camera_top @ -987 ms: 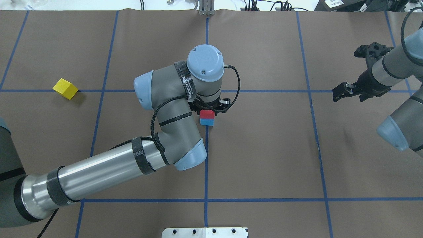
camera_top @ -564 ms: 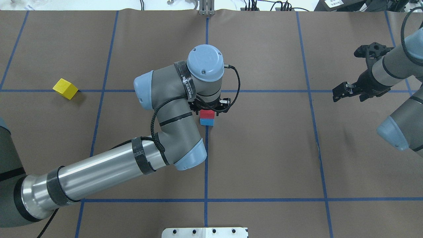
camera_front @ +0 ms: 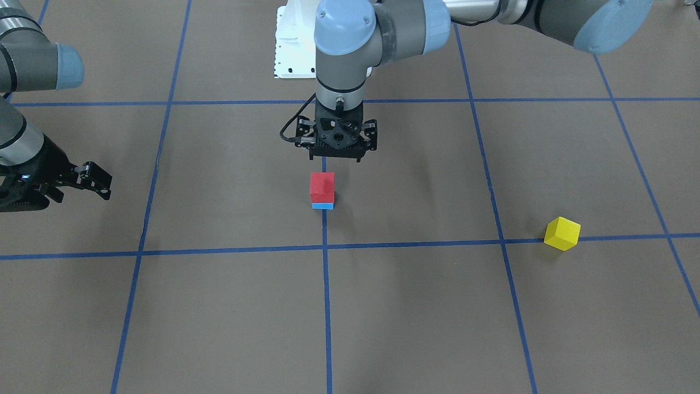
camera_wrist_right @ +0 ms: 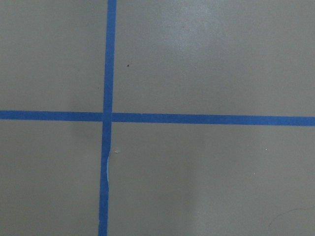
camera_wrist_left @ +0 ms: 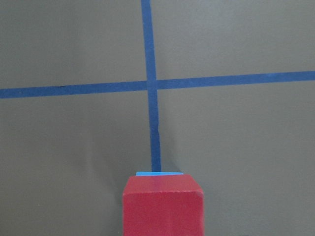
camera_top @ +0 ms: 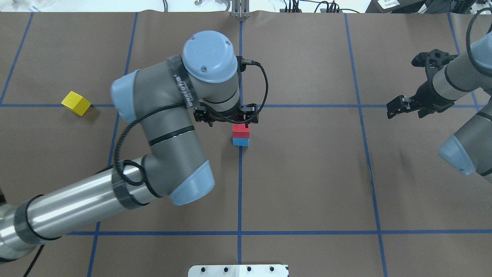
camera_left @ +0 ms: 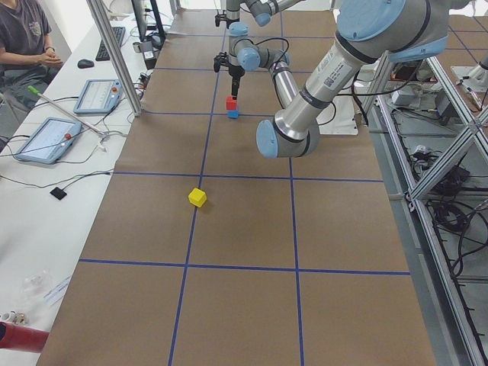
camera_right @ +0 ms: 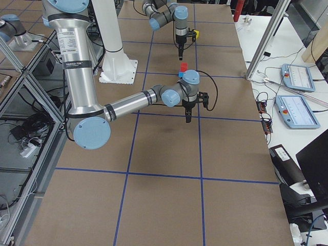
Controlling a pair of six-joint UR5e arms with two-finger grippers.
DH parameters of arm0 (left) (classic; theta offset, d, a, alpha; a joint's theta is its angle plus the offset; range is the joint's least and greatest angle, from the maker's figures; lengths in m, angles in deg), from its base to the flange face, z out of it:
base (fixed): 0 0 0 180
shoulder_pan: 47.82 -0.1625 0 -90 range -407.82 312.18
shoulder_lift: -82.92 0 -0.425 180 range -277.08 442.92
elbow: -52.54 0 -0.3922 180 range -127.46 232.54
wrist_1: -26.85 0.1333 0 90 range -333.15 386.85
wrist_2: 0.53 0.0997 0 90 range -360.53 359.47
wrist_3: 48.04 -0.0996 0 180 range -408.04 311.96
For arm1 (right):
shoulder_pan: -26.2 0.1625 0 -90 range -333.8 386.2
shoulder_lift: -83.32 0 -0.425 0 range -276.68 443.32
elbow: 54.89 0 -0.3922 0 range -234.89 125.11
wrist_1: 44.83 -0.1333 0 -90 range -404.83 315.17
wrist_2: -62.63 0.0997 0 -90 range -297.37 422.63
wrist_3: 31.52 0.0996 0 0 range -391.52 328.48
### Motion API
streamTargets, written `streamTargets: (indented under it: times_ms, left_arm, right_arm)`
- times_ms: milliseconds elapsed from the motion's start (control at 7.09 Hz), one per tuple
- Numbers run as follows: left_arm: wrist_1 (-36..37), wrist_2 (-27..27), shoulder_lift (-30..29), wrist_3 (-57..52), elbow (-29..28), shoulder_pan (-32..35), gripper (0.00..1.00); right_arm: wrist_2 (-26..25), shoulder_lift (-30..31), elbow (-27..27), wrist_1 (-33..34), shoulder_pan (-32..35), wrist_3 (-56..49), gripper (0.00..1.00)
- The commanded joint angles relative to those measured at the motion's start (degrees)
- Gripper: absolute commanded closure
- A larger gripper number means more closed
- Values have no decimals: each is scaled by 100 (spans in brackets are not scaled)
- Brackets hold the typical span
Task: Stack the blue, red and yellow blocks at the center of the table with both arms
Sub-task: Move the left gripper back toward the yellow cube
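Observation:
The red block (camera_top: pixel 241 130) sits on top of the blue block (camera_top: pixel 240 142) on a tape line near the middle of the table (camera_top: pixel 307 173). My left gripper (camera_front: pixel 334 157) hangs open just above the stack, apart from it and holding nothing. Its wrist view looks down on the red block (camera_wrist_left: pixel 162 204), with a sliver of the blue block (camera_wrist_left: pixel 158 173) behind. The yellow block (camera_top: pixel 75 103) lies alone on a tape line far to the left of that arm. My right gripper (camera_top: pixel 395 107) hovers open and empty at the table's right side.
The white pedestal (camera_top: pixel 238 270) stands at the near table edge. Beside the table's far side run a white bench with tablets (camera_left: pixel 47 139) and a seated person (camera_left: pixel 23 38). Bare brown surface surrounds the stack.
My left gripper has let go of the red block and lifted off the stack. The red block stays on the blue one. The right arm has not moved.

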Motion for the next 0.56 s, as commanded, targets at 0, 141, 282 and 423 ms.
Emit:
streamTargets:
  times_ms: [0, 141, 282, 423]
  left_arm:
    - [90, -556, 1317, -1200, 1262, 886, 1]
    - [20, -576, 1784, -2122, 1212, 1361, 1]
    - [-277, -585, 2311, -3410, 925, 1870, 1]
    - [-1124, -820, 2647, -4389, 174, 2275, 1]
  right_arm:
    - [0, 0, -8, -9, 9, -4, 0]
    - [0, 0, -8, -9, 9, -13, 0]
    - [-9, 9, -16, -9, 9, -13, 0]
    - [0, 9, -25, -9, 9, -13, 0]
